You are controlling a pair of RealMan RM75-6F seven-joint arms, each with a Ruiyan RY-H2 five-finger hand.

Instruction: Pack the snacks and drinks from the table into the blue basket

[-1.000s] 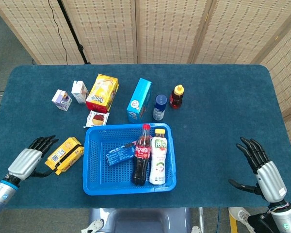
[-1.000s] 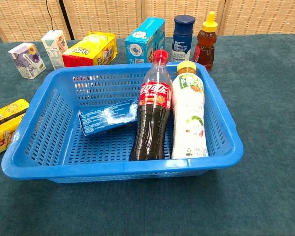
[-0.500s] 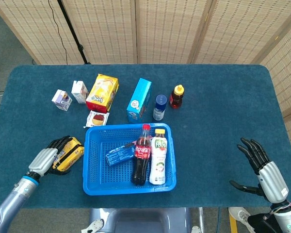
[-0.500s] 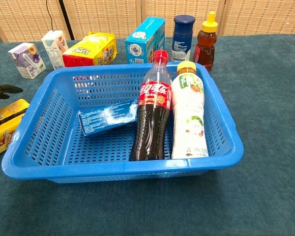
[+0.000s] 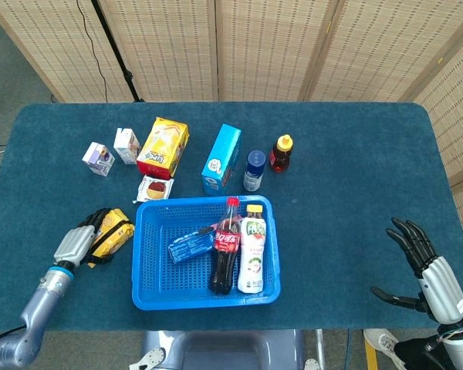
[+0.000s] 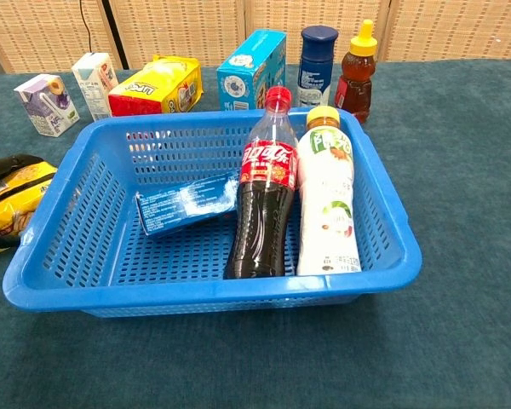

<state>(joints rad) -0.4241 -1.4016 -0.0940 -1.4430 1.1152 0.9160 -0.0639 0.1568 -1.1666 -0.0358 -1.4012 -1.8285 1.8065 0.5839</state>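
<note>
**Left hand closes on the yellow snack pack beside the basket**

The left hand has its dark fingers wrapped over the yellow crinkled-plastic snack pack, which sits on the dark teal cloth-covered table near its front left corner, just beside the left wall of the blue perforated plastic basket. In the chest view the pack looks tipped up at one end, with black fingers over its top. The right hand hovers over the front right corner, fingers spread, holding nothing.

To do this step well, I would judge that the grip should be firm across the pack's width, since the wrapper will likely flex and slip. It should then be lifted clear above the basket's rim and set into the left half, away from the two bottles.

Already in the basket: a cola bottle with red cap and red label bearing white script that I cannot read for certain, a white drink bottle with yellow cap and green-printed label, and a flat blue snack packet with fine white print too small to read.

Toward the back edge stand a purple-and-white carton, a white carton, a yellow-and-red snack bag, a small red-and-white packet, a tall blue box, a blue-lidded can and an amber squeeze bottle with yellow cap. Their writing is illegible.
</note>
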